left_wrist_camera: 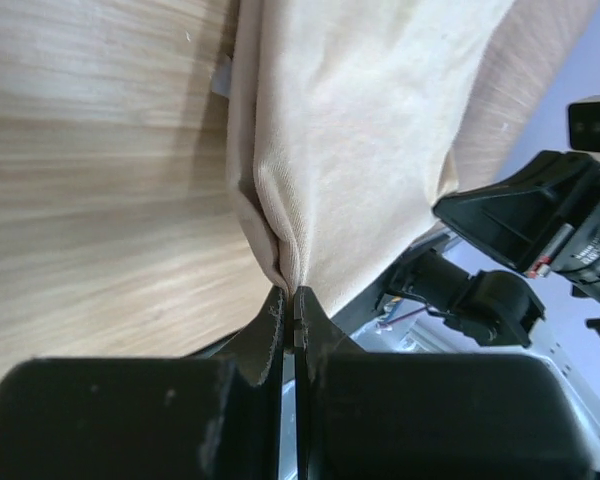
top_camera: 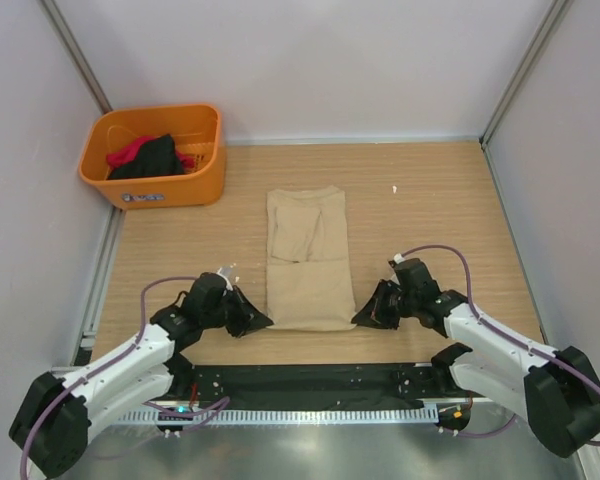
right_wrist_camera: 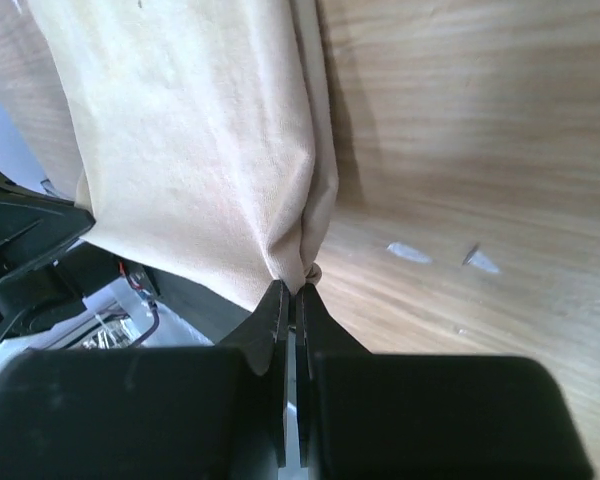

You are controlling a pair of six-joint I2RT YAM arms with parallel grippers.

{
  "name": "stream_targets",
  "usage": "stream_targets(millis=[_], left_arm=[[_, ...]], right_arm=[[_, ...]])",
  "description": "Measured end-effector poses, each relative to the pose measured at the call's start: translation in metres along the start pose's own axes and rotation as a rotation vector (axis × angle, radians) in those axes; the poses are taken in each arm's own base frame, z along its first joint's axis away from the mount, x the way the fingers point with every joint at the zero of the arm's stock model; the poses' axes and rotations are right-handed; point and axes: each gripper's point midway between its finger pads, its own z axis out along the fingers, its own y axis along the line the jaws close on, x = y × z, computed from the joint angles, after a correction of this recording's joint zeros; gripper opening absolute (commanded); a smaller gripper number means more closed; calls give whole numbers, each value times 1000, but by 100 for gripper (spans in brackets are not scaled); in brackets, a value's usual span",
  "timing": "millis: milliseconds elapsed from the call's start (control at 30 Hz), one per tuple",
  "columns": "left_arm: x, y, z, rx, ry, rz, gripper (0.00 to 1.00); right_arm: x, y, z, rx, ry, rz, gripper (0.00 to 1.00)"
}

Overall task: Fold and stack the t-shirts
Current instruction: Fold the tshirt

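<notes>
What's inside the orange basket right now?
The orange basket holds crumpled black cloth with red cloth poking out beside it. Anything under that bundle is covered, and so is the garment count.

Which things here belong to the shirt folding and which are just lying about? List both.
Job: tan t-shirt, pinched at its near corners by left gripper and right gripper; black shirt; red shirt; orange basket.
Lying about: white scraps on the table.
</notes>
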Motion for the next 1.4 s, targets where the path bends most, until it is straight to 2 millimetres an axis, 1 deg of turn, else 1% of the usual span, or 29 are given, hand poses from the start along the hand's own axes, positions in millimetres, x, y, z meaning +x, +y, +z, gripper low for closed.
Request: stream_targets(millis=[100, 233, 367, 500, 633, 733, 833, 933, 1033, 1067, 1100, 1133, 1167, 1267, 1300, 1400], left_arm=[[4, -2, -11, 33, -10, -10, 0], [11, 6, -18, 25, 5, -36, 0], [18, 11, -25, 15, 25, -44, 0], [24, 10, -36, 33, 30, -58, 0], [27, -1, -54, 72, 20, -63, 0], [26, -15, -71, 93, 4, -50, 0], [23, -30, -83, 94, -9, -25, 0], [17, -45, -89, 65, -20, 8, 0], [7, -64, -91, 35, -31, 49, 0], [3, -71, -90, 25, -36, 67, 0], [-4, -78, -89, 3, -41, 83, 0], [-10, -86, -89, -6, -46, 95, 0], [-21, -98, -88, -10, -60, 118, 0], [-55, -117, -77, -40, -93, 139, 0], [-67, -121, -72, -53, -103, 139, 0], [-94, -129, -57, -89, -103, 143, 0]], right_arm=[[11, 2, -3, -9, 13, -2, 1], [30, 3, -5, 0, 48, -6, 1], [47, 10, -11, -12, 62, -19, 1], [65, 17, -19, -31, 77, -25, 1], [79, 20, -25, -27, 97, -16, 1], [81, 31, -32, -24, 98, -15, 1], [73, 53, -41, -32, 71, -20, 1], [59, 84, -49, -46, 40, -23, 1], [38, 114, -51, -65, 8, -21, 1], [31, 120, -52, -68, 1, -19, 1], [20, 126, -51, -68, -9, -7, 1], [10, 130, -52, -70, -12, 1, 1], [-1, 132, -51, -67, -20, 7, 1], [-32, 134, -47, -57, -26, 28, 1], [-39, 134, -45, -54, -23, 33, 1], [-56, 132, -39, -47, 12, 46, 1]])
